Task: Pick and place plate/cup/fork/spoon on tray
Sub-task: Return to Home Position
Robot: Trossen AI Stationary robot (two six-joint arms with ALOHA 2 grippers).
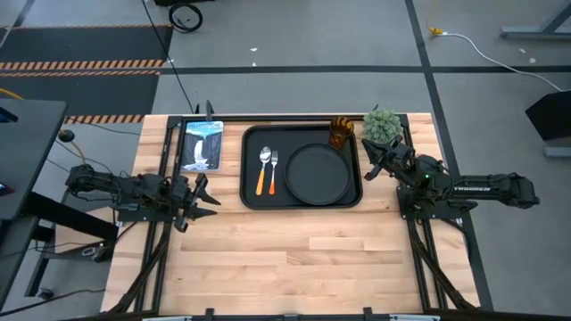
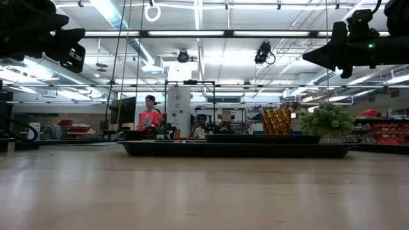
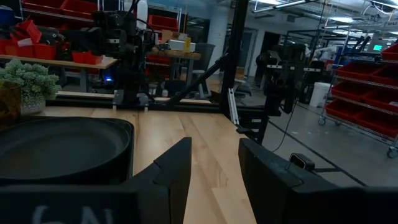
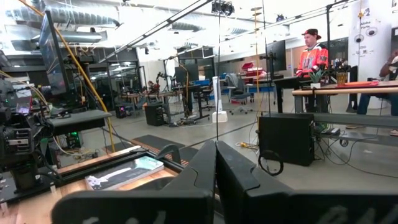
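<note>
The black tray (image 1: pixel 252 198) lies at the table's far middle. On it are the round black plate (image 1: pixel 318 173) at the right, and the spoon (image 1: pixel 264 169) and the fork (image 1: pixel 274 171) side by side at the left, handles toward the near edge. The amber cup (image 1: pixel 342 132) stands at the tray's far right corner and also shows in the low view (image 2: pixel 277 121). My left gripper (image 1: pixel 203 198) is open and empty, left of the tray. My right gripper (image 1: pixel 371 164) is shut and empty, raised by the tray's right edge, near the plant.
A small green plant (image 1: pixel 382 125) stands right of the cup at the far right. A picture book (image 1: pixel 202 144) lies left of the tray. Bare wood fills the near half of the table. People stand in the room beyond (image 2: pixel 151 116).
</note>
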